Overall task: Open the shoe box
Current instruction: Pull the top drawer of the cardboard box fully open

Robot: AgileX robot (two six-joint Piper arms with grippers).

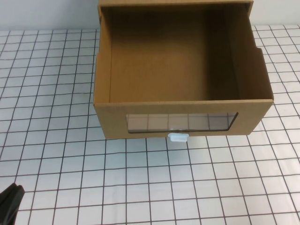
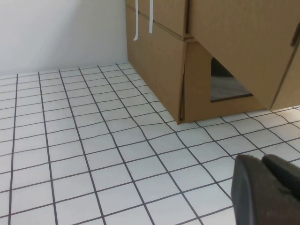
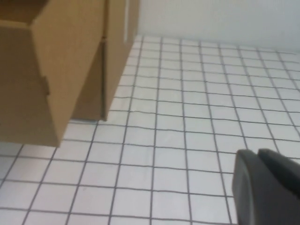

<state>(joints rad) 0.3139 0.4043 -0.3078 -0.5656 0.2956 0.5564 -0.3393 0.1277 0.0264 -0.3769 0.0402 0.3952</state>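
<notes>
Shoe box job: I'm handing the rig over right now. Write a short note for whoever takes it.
Hands: the left hand is shut and empty, low over the near left of the table, apart from the box. The right hand is shut and empty, outside the high view, to the box's right and not touching it.
Things: the shoe box has its drawer slid out toward the robot. The drawer is empty. The white pull tab sits under the front window.
Done: the box is open.
Left: apparently nothing.

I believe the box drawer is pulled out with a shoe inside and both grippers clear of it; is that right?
Not quite: the high view shows the drawer empty. It is pulled out, and the left gripper and right gripper sit clear of it.
</notes>
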